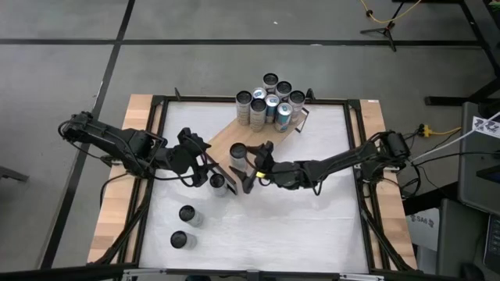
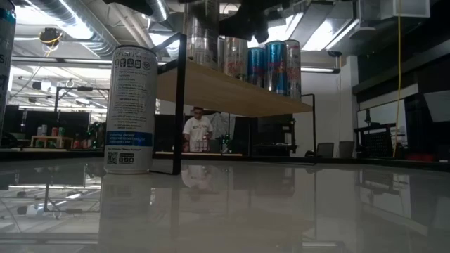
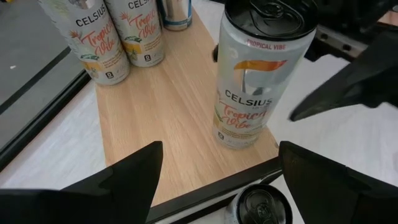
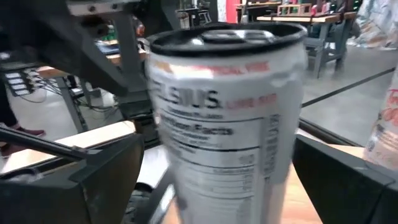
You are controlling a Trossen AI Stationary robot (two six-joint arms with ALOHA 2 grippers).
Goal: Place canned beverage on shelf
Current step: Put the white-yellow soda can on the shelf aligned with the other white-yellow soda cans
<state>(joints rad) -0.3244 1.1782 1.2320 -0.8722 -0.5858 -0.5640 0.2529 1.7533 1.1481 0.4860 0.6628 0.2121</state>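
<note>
A white Celsius can (image 3: pixel 247 93) stands upright on the near end of the light wooden shelf (image 3: pixel 168 99), apart from the cluster of cans (image 1: pixel 269 100) at the shelf's far end. My right gripper (image 4: pixel 221 180) is open and level, one finger on either side of this can (image 4: pixel 227 124); I see no contact. In the high view it comes at the can (image 1: pixel 238 153) from the table's right. My left gripper (image 3: pixel 217 186) is open and holds nothing, just left of the shelf's near end (image 1: pixel 215 165). The shelf stands on black frame ends (image 2: pixel 179 105) above the table.
One can (image 3: pixel 261 205) stands on the table right below the shelf's near edge, next to my left gripper. Two more cans (image 1: pixel 187 215) (image 1: pixel 178 240) stand near the table's near left corner. The white tabletop (image 1: pixel 312 218) is bare to the right.
</note>
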